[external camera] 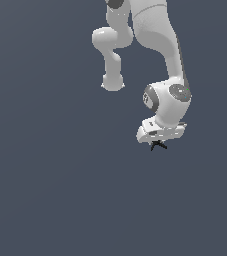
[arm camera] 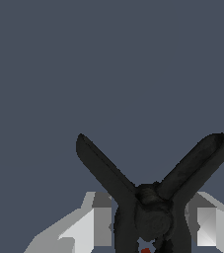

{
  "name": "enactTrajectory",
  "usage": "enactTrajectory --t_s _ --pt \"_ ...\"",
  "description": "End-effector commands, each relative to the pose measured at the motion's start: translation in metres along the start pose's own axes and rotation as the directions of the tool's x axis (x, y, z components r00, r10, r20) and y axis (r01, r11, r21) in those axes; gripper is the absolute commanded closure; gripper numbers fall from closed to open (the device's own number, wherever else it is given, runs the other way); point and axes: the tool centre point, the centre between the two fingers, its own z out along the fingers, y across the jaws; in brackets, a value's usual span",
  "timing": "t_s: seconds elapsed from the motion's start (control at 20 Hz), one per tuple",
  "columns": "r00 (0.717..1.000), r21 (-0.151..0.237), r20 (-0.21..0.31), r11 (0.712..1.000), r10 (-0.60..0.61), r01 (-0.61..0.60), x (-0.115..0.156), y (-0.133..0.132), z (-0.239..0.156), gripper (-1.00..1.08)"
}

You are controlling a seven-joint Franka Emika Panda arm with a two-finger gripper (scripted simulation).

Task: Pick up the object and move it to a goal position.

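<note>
The object (arm camera: pixel 153 212) is a small black thing with thin splayed legs, and a red spot on it shows at the wrist view's edge. It sits between my gripper's (arm camera: pixel 154 225) two grey fingers (arm camera: pixel 101 220), which press against its sides. Two of its legs stick out past the fingertips in a V. In the exterior view the object (external camera: pixel 159 146) shows as a tiny black shape directly under the white hand, with my gripper (external camera: pixel 158 142) shut on it. The fingers themselves are mostly hidden there.
The white arm (external camera: pixel 160 50) reaches down from the top of the exterior view. A plain dark blue-grey surface (external camera: pixel 50 190) fills the rest of both views, with no other objects or edges visible.
</note>
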Motion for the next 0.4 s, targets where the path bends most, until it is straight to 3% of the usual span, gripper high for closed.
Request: enactTrajectory --t_s 0.0,0.35 --pt "1.000 -0.001 0.000 1.000 0.002 -0.002 0.001 -0.017 -0.008 1.08" --pt "1.000 -0.001 0.000 1.000 0.002 -0.002 0.003 -0.038 -0.016 1.08"
